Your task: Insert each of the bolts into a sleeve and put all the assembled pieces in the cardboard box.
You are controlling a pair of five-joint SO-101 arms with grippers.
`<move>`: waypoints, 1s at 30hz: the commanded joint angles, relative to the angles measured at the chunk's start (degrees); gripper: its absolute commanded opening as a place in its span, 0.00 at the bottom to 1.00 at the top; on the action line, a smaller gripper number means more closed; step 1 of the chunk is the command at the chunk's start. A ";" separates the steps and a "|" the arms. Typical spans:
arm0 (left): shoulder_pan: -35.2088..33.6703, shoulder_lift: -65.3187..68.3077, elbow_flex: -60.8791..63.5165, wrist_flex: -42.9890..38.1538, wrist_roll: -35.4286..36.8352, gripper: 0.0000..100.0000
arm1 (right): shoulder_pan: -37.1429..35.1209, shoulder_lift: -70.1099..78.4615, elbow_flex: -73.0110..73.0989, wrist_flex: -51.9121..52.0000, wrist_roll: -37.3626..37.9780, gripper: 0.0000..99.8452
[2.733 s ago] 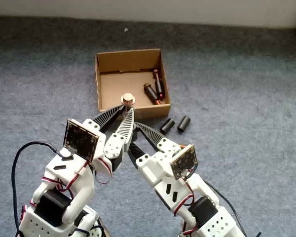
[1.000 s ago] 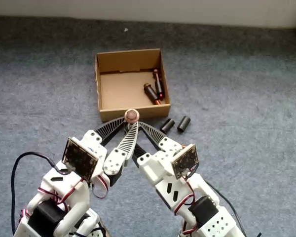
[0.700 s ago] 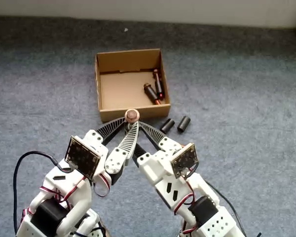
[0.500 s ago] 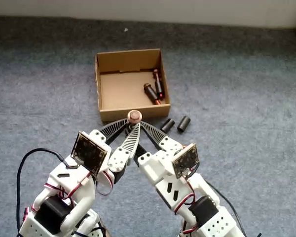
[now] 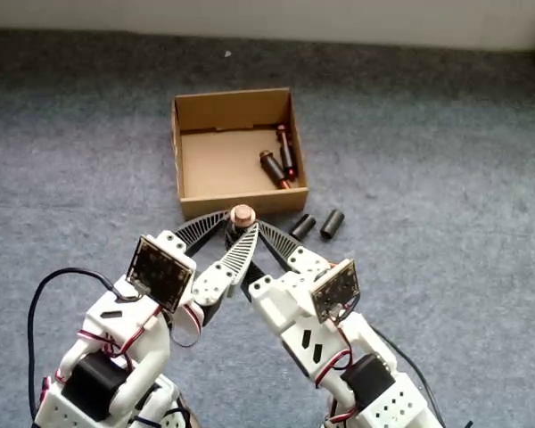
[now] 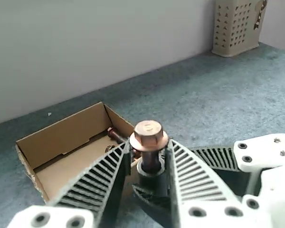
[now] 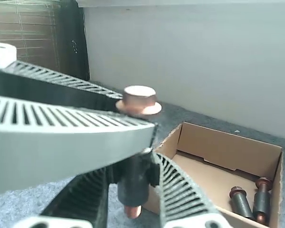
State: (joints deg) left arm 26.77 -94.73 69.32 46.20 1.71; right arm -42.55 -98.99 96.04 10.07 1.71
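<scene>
Seating bolt in sleeve, held up just near of the cardboard box | left fingers opening around shank under head, right fingers clamped on sleeve, tip showing below | I'd hold both axes in line, ease left off first, right carries it in.

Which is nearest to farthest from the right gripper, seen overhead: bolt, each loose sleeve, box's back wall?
1. Bolt, at the right gripper.
2. Left loose sleeve, on the carpet beside it.
3. Right loose sleeve, just past.
4. Box's back wall, far side.
</scene>
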 commanded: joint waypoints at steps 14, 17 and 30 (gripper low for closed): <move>-3.65 -1.10 -1.80 -0.97 -0.79 0.20 | 6.11 -0.75 6.20 -0.84 0.26 0.00; -8.66 -1.10 -4.53 -0.97 -0.53 0.20 | 6.20 -0.22 6.20 -0.66 0.26 0.00; -24.22 -1.10 6.20 7.30 -0.97 0.01 | 13.76 -0.75 5.85 6.37 -6.51 0.00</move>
State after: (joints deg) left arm 7.08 -95.96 70.37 53.41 1.36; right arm -32.26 -98.90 96.04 16.40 0.48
